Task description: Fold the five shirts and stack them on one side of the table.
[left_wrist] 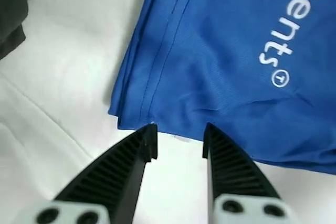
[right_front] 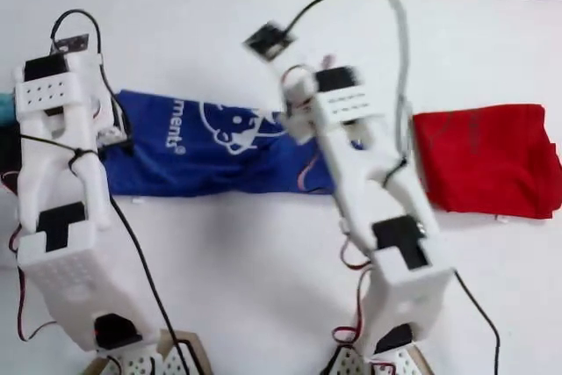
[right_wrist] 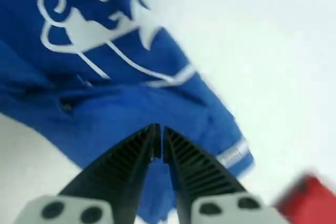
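High view: blue shirt (right_front: 202,151) is laid as a folded band mid-table (right_front: 263,278), long axis running left to right, with the lettered end toward the left arm and the other end under the right arm. White lettering and a white cartoon outline are seen on top; cloth is bunched near the right end. Red shirt (right_front: 483,160) is folded at the table's right side, apart from the blue one. Left gripper (left_wrist: 178,140) is held open with a moderate gap, nothing gripped; its tips are placed at the hemmed edge, just beside the shirt's corner, with table showing between them. Right gripper (right_wrist: 159,141) is set over the blue cloth below the cartoon print, jaws closed to a thin slit; whether fabric is pinched cannot be told. Dark cloth (left_wrist: 11,9) is seen beyond the left gripper.
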`<act>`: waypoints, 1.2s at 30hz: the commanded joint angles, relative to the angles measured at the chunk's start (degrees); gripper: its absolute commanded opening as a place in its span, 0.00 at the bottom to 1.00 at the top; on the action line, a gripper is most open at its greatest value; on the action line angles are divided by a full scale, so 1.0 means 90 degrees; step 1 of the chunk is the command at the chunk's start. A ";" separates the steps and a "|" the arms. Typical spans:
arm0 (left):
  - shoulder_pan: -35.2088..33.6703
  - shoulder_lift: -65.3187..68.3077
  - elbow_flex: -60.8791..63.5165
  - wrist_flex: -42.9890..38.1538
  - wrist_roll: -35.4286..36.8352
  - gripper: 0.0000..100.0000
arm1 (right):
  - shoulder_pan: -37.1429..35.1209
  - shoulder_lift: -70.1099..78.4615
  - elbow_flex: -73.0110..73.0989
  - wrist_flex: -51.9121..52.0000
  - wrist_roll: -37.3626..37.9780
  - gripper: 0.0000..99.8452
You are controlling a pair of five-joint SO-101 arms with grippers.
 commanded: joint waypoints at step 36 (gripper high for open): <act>0.0791 -0.0371 -0.0210 -0.1035 -0.0498 0.19 | 0.1529 -0.3697 0.1348 0.2193 -0.0615 0.25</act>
